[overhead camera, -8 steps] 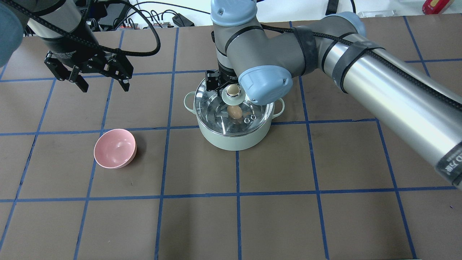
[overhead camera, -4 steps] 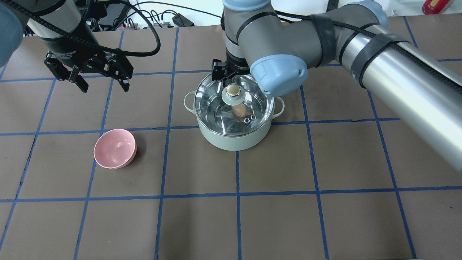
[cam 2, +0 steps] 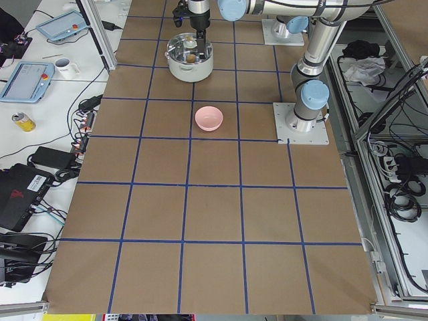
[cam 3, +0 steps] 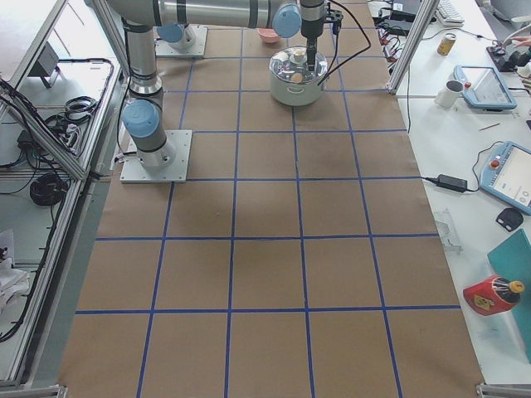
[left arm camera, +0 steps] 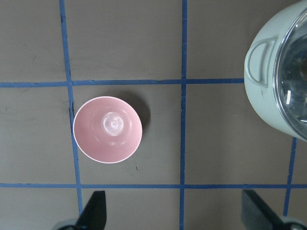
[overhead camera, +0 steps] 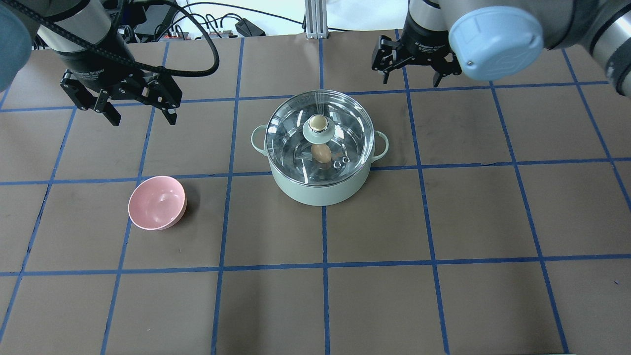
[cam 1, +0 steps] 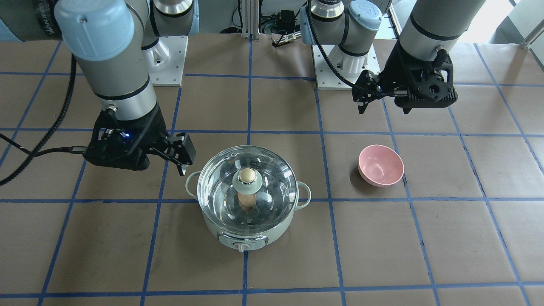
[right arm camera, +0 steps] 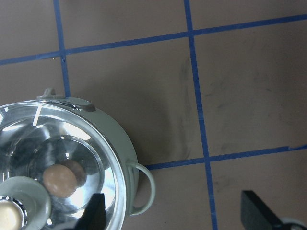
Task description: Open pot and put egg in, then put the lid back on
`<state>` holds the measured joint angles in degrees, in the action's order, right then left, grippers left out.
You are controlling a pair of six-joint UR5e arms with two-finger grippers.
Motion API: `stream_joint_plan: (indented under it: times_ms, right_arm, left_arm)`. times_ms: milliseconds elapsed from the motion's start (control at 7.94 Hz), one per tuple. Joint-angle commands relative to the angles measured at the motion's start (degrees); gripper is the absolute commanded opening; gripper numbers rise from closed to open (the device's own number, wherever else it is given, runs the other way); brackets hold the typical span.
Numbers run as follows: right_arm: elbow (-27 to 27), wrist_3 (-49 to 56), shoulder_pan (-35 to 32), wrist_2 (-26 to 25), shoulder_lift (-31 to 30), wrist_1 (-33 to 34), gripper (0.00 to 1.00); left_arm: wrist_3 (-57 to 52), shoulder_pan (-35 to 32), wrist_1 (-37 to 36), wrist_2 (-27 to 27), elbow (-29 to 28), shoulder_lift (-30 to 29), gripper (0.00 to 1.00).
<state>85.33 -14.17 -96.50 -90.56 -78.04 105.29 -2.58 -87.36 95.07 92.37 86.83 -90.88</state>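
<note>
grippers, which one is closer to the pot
The right gripper: it hovers open close by the pot, near its rim. The left gripper, also open, hangs much farther off, on the bowl's side of the table.

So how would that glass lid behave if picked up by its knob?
The lid looks like rigid clear glass, so probably fragile and fairly heavy. Its small rounded knob looks smooth, so it may slip or swing when pinched.

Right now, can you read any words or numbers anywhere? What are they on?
"Adaptive Gripper", faint, on the left gripper's body.
No readable words on the right gripper's body.
Dial on the pot: any marks too small to read.
Right arm lettering: too blurred.
</note>
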Motion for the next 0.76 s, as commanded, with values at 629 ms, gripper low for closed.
stream_joint_plan:
  times_ms: [629]
  right_arm:
    - [0.36,5.73,5.45,-0.59,-4.14,-8.96,1.00]
  left_arm:
    - [-0.06,0.00,0.03,0.00,0.00,0.00,1.00]
